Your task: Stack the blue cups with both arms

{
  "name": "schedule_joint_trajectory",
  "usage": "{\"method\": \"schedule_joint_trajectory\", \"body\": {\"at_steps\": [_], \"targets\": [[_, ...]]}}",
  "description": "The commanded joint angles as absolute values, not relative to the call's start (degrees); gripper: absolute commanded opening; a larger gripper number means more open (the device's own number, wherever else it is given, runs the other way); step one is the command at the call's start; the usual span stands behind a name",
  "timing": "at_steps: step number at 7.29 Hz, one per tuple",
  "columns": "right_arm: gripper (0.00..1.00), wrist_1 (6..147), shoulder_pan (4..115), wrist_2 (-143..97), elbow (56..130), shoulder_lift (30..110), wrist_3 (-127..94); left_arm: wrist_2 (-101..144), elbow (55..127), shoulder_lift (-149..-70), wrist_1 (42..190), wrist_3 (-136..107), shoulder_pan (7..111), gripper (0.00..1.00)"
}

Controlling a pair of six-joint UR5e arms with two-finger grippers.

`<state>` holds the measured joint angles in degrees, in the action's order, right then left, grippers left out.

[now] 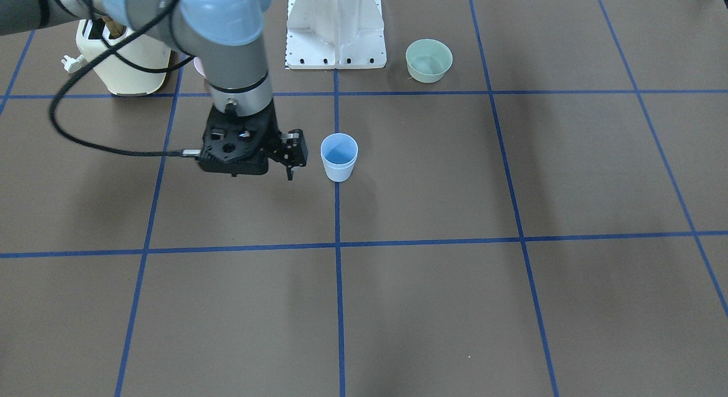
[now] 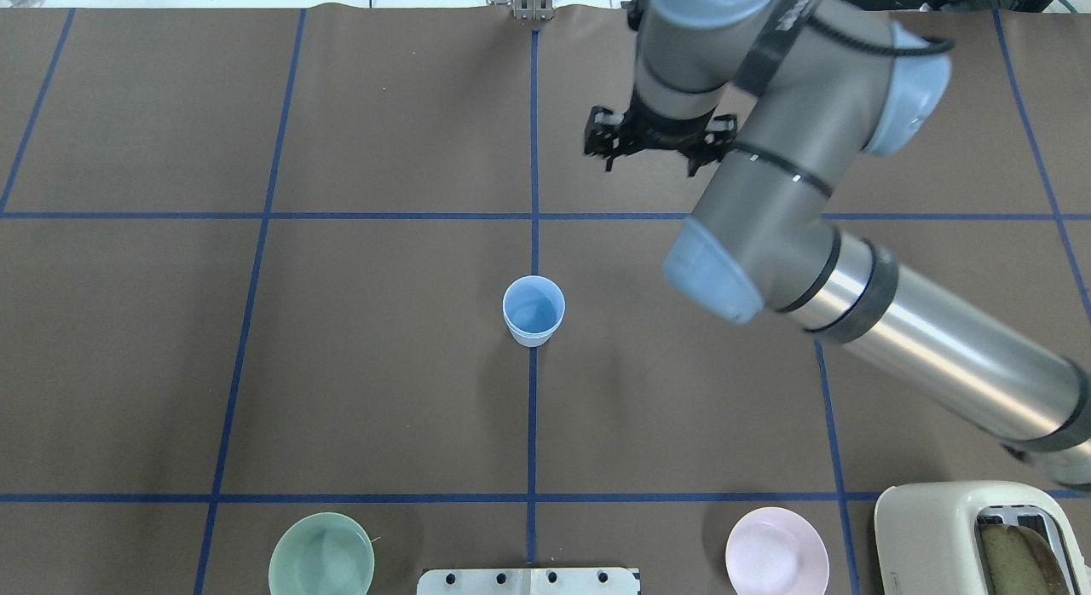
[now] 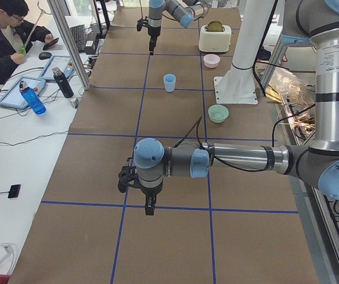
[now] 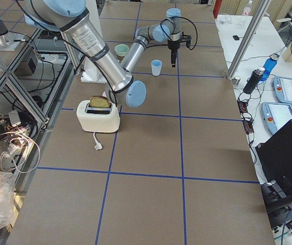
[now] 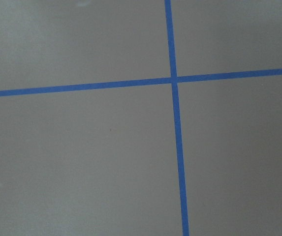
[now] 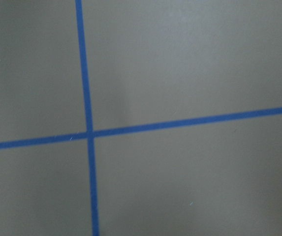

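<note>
So the light-blue cup (image 1: pixel 339 157) is standing upright, mouth up, pretty much dead center of the brown table (image 1: pixel 512 306), right on one of the blue tape lines (image 1: pixel 336 272). It reads as a single tumbler to me, and I honestly can't tell if another one is nested inside it.

The right arm (image 2: pixel 895 322) reaches out over the mat with the right gripper (image 1: pixel 290 172) pointing straight down. It hangs in the air near the cup, off to the robot's right and a bit toward the operators' side, not touching it. Its fingers look spread open with nothing between them.

The left arm (image 3: pixel 240 158) is stretched out way over at the robot's left end of the table, well apart from the cup. The left gripper (image 3: pixel 149 208) points down high above the mat close to a tape crossing. From that angle I can't tell whether its fingers are apart or together.

Along the robot's edge there's a green bowl (image 1: pixel 429 60) on one side of the white pedestal (image 1: pixel 335 30) and a pink bowl (image 2: pixel 776 561) on the other. Next to the pink one is a cream toaster (image 2: pixel 972 535) with a slice of bread (image 2: pixel 1014 557) in it. A person (image 3: pixel 3 35) sits at the side desk.
</note>
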<state>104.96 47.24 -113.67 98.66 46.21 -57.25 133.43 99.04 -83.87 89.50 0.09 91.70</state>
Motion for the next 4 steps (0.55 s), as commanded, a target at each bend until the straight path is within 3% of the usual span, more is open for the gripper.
{"method": "schedule_joint_trajectory", "body": {"at_steps": [1, 4], "targets": [[1.0, 104.9, 63.0, -122.9, 96.4, 53.6, -31.4, 133.5, 99.9, -83.5, 89.4, -1.2, 91.8, 0.99], [1.0, 104.9, 78.4, -127.4, 90.8, 65.7, -4.0, 133.2, 100.5, -82.3, 90.3, -0.7, 91.6, 0.99]]}}
